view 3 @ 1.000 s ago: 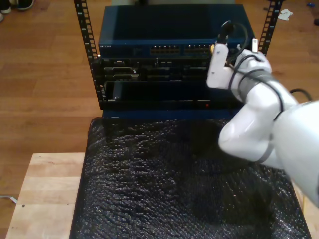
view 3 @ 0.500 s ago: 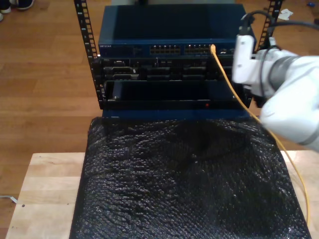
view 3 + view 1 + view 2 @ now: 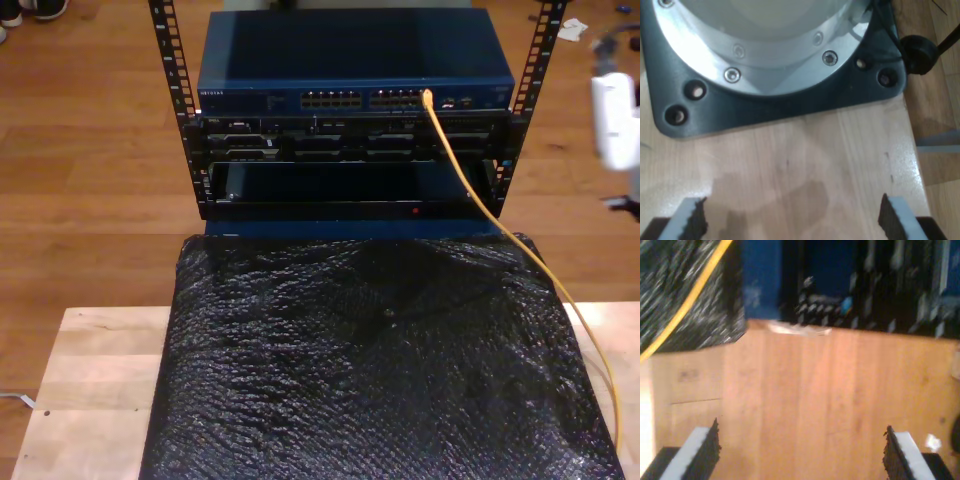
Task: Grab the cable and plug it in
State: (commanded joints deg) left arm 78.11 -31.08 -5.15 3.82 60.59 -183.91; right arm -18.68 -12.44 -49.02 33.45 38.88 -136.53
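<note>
At the far end of the exterior view stands an equipment rack (image 3: 183, 110) with perforated black uprights, holding a blue network switch (image 3: 355, 60) above darker units. The cable (image 3: 480, 205), thin and orange-yellow, has its end seated in a port near the right of the switch's front row; from there it slants down toward the exterior view's right, crosses the corner of the crinkled black sheet (image 3: 370, 360) and runs along its right edge. That sheet covers most of the pale wooden table (image 3: 90, 390). Small pale lettering sits at the switch's front left corner, too blurred to read.

My second gripper (image 3: 800, 447) hangs over wooden floor with its jaws spread wide and nothing between them; the cable shows blurred, well away from its dark ribbed pads (image 3: 707, 452). A white arm part (image 3: 615, 120) at the exterior view's right edge is probably this arm.

My first gripper (image 3: 790, 220) is also wide apart and empty, over light wood near a dark bolted base plate (image 3: 790, 107) carrying a silver flange.
</note>
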